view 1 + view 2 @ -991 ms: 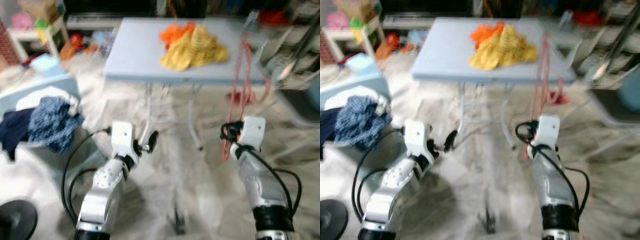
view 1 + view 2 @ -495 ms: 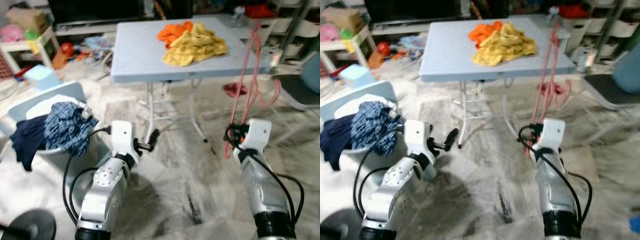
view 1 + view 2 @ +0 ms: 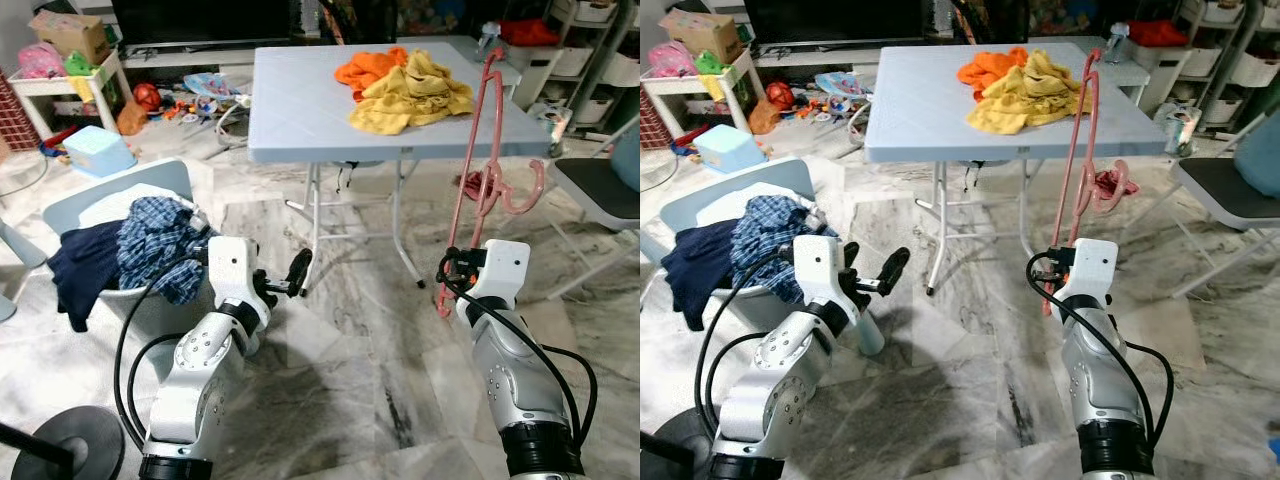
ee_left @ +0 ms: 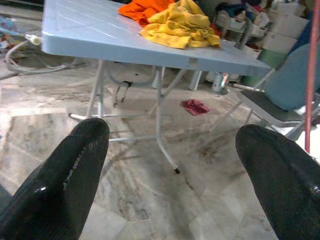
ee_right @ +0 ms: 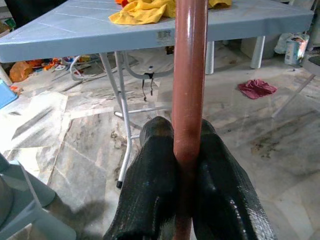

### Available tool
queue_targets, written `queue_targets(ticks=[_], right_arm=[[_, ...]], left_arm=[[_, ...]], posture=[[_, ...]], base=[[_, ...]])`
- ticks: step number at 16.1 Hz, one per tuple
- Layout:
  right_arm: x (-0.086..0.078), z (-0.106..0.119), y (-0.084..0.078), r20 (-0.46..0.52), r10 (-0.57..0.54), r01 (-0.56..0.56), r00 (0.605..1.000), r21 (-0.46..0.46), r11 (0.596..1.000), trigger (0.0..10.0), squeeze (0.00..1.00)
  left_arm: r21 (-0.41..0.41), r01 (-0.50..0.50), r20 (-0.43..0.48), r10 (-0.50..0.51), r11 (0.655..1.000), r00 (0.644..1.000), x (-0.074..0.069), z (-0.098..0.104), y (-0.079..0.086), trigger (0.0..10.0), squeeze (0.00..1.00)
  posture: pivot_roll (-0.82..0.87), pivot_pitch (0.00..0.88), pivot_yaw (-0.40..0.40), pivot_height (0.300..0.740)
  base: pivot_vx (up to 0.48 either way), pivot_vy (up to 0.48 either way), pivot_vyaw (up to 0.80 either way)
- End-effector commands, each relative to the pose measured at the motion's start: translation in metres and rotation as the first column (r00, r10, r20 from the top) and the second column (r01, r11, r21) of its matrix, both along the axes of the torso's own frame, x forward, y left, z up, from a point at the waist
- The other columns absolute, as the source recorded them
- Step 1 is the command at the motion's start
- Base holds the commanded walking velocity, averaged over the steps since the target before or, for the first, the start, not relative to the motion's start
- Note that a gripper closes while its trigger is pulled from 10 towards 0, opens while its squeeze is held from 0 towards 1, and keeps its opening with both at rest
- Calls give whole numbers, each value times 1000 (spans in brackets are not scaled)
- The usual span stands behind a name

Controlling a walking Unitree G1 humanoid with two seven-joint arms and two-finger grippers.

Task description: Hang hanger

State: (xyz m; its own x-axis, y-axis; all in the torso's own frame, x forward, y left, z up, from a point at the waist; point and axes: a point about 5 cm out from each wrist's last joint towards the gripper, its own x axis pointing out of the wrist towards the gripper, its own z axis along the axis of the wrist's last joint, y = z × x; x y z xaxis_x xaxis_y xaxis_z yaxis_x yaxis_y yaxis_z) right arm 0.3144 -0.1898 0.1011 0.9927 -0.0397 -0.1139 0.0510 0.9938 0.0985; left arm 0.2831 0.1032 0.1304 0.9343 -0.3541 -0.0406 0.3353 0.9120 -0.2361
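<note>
Right gripper (image 5: 186,165), fingers clamped on the lower bar of the pink hanger (image 3: 478,180), which stands upright beside the table (image 3: 300,110), its hook near the table's edge. Left gripper (image 3: 296,275), fingers spread wide and empty, held above the floor beside the laundry basket (image 3: 90,210). Yellow and orange clothes (image 3: 405,85) lie on the table.
</note>
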Motion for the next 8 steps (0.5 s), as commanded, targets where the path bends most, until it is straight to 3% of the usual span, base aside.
queue_targets(ticks=[1,8], right_arm=[[2,2,-2,-4,-3,3,1000,-6,1000,10000,0],[1,-2,1,-27,10,-10,1000,3,1000,10000,0]], left_arm=[[-2,9,18,-9,1000,1000,-1,4,0,10000,0],[-18,22,17,-21,1000,1000,-1,3,-2,10000,0]], posture=[[-90,0,-18,740],[-91,0,-20,740]], base=[[337,0,0],[398,0,0]])
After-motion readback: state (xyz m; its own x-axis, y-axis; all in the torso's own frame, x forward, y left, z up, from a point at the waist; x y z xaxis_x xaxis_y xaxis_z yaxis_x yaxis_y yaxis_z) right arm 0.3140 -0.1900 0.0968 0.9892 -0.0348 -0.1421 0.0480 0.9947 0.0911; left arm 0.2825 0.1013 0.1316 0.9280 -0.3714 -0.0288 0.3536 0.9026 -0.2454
